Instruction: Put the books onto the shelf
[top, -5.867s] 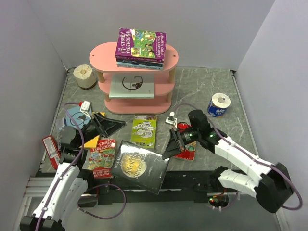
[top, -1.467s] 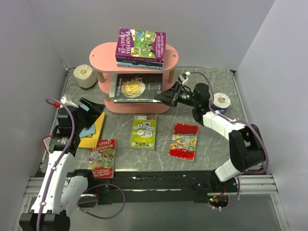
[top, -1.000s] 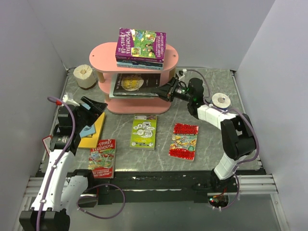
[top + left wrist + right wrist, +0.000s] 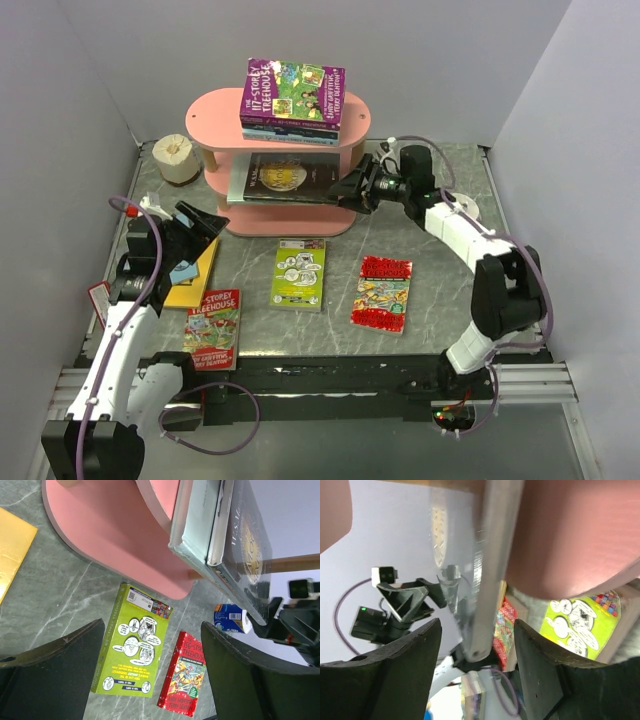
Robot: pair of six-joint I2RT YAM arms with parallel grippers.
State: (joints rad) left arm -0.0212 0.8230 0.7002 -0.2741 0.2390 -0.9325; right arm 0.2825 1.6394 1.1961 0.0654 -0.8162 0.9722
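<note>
The pink shelf (image 4: 215, 104) carries a purple-topped stack of books (image 4: 292, 93) on its top board. On its middle board a black book with a gold emblem (image 4: 287, 178) lies on a pale one. My right gripper (image 4: 352, 189) is open at that black book's right edge (image 4: 489, 575), which runs between the jaws without being clamped. On the table lie a lime green book (image 4: 299, 272), a red book (image 4: 381, 293), another red book (image 4: 212, 328) and a yellow book (image 4: 193, 280). My left gripper (image 4: 196, 225) hovers open over the yellow book with nothing in it.
One paper roll (image 4: 177, 158) stands left of the shelf, and a second in blue wrap (image 4: 459, 210) sits under the right arm. A small red object (image 4: 101, 301) lies at the table's left edge. Grey walls close in both sides.
My right gripper has opened and let go of the black book, which now rests on the middle board. That arm has reached back to the shelf. The left arm has moved left and down.
</note>
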